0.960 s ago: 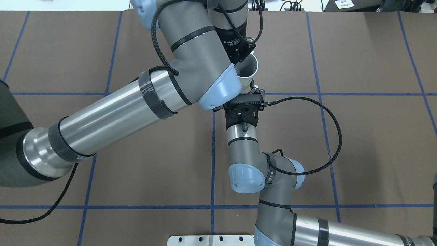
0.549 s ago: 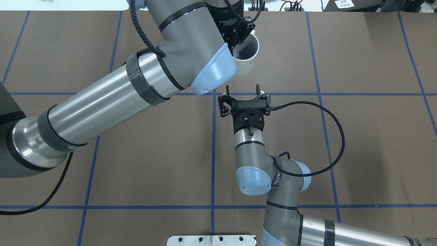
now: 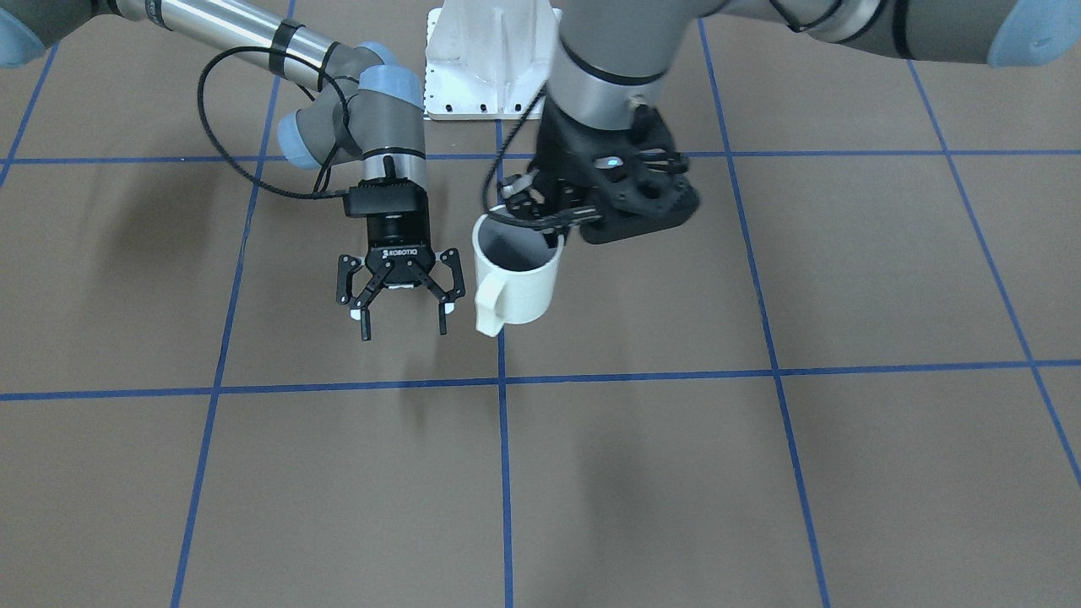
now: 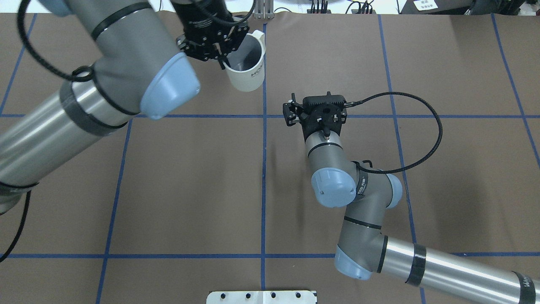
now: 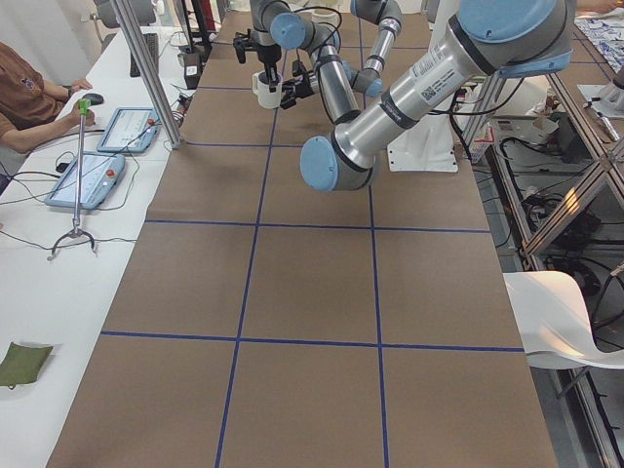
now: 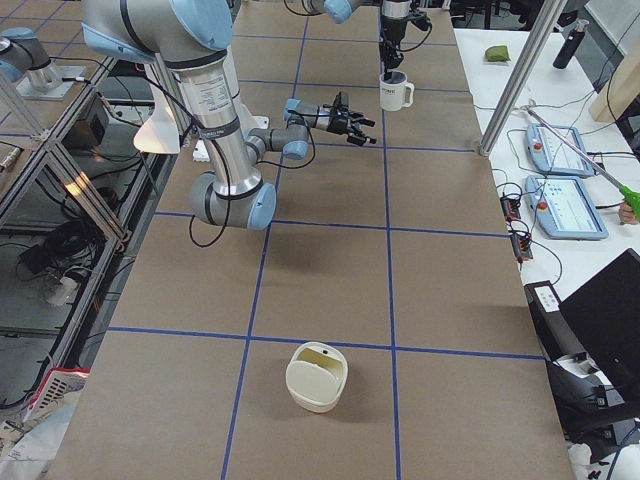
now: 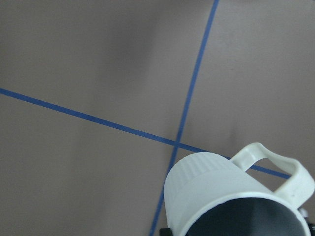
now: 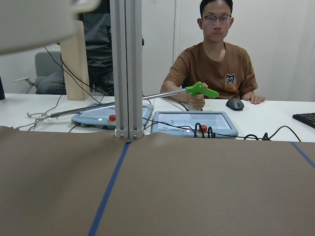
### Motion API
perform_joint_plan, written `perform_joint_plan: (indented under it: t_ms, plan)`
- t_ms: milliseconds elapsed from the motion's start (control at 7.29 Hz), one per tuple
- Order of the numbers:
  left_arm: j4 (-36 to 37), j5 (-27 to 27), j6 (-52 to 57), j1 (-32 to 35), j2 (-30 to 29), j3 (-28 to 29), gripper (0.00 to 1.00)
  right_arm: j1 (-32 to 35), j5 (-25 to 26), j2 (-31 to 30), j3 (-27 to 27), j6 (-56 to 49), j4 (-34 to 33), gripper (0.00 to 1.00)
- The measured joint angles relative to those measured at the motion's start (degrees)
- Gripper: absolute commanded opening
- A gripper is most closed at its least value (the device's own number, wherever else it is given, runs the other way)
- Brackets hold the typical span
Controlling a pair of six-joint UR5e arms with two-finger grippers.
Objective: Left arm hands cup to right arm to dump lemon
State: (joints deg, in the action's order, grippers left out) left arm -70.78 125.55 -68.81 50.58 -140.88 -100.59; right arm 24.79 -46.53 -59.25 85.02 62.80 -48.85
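Pinching the cup (image 3: 519, 283) by its rim, my left end effector (image 3: 540, 221) holds it upright, just left of my right end effector (image 3: 404, 325), whose fingers are spread wide and aimed forward; the handle (image 3: 488, 312) points forward, angled toward it.

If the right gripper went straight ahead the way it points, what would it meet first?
The tabletop: the right gripper points forward and down toward the table, with the cup off to its left. The way looks free until then.
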Motion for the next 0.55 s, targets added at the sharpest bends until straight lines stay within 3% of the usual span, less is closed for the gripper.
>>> perform_joint_plan:
  t_ms: [274,549]
  plan:
    - [-0.6,0.1,13.1,2.8,15.3,-8.1,0.00,8.3,-16.0,-2.8,1.6,-3.0,-0.1,1.00]
    - [-5.0,1.5,28.5,7.6,29.1,-10.2,0.00,16.6,-33.0,-6.4,2.6,-7.0,-0.5,1.00]
